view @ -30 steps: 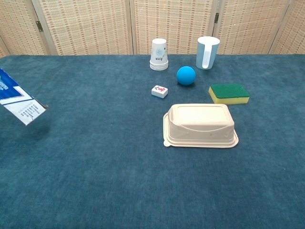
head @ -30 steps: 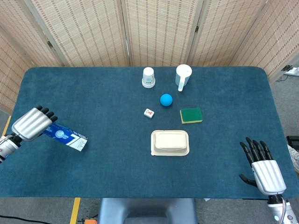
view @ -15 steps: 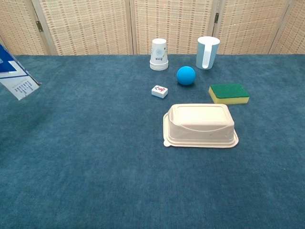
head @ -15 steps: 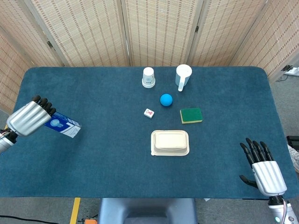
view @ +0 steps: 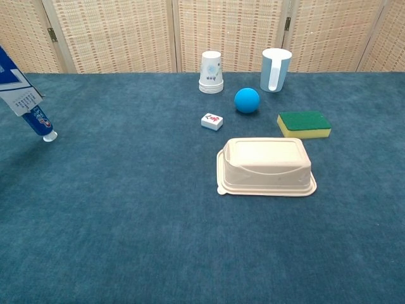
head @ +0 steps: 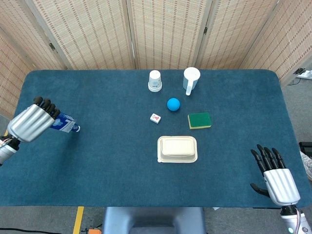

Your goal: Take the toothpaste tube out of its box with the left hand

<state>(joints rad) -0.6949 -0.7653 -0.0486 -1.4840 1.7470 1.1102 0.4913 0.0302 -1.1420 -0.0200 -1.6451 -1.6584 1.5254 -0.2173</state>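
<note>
1. Currently, in the head view, I have the left hand [head: 30, 123] at the left edge of the counter [head: 117, 180], its fingers [head: 46, 105] clamped around the box [head: 59, 123]. The box is tilted, open end down and toward the middle of the counter.
2. In the same view, the toothpaste tube [head: 71, 127] pokes cap-first out of the open end. Most of it is hidden inside the box.
3. The right hand [head: 276, 177] hovers at the near right corner, fingers apart, holding nothing, well apart from the box.
4. In the chest view, only the lower end of the box [view: 18, 95] shows at the left edge; the left hand is out of frame. The toothpaste tube [view: 38, 121] hangs out of it at a slant, white cap lowest, at or just above the cloth. I cannot tell whether it touches.
5. Risk: the tube is held by nothing but the box walls. If I steepen the tilt, I judge it will slide free and drop.
6. Risk: a freed tube may roll off the near left edge, since the box sits close to it.
7. Risk: if the cap jams on the cloth, the tube may stall half out.
8. Risk: squeezing harder could crush the box and pinch the tube inside.
</note>
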